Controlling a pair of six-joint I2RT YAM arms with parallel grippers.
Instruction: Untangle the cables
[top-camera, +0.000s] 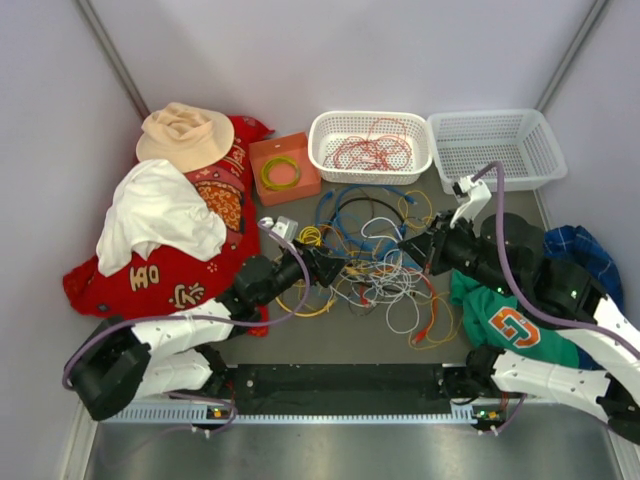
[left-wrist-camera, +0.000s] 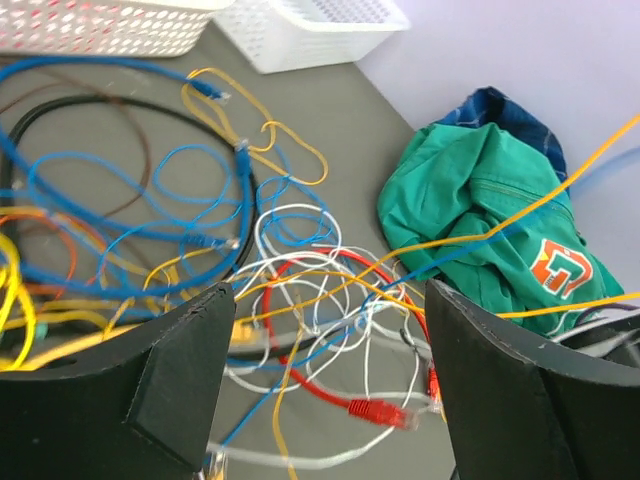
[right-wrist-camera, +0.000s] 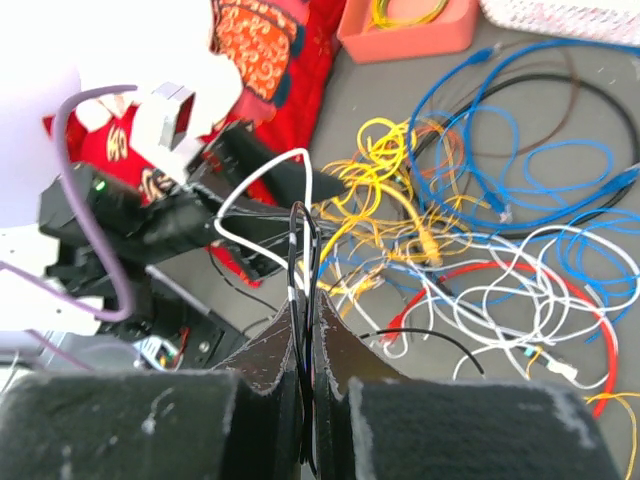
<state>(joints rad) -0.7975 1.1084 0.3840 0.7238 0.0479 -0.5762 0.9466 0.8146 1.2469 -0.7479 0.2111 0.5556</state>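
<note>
The cables lie as a knotted heap of yellow, blue, white, red and black wire mid-table. My left gripper sits at the heap's left edge, well above it. In the left wrist view that gripper is open, and a red cable with a plug and white loops lie on the table between its fingers. A yellow strand runs taut through the air past the right finger. My right gripper is at the heap's right side. There the right gripper is shut on thin black and white cables that rise from its tips.
At the back, a white basket holds red cables and a second white basket stands beside it. An orange box holds a green-yellow ring. Red cloth, a hat and white fabric lie at left, a green shirt at right.
</note>
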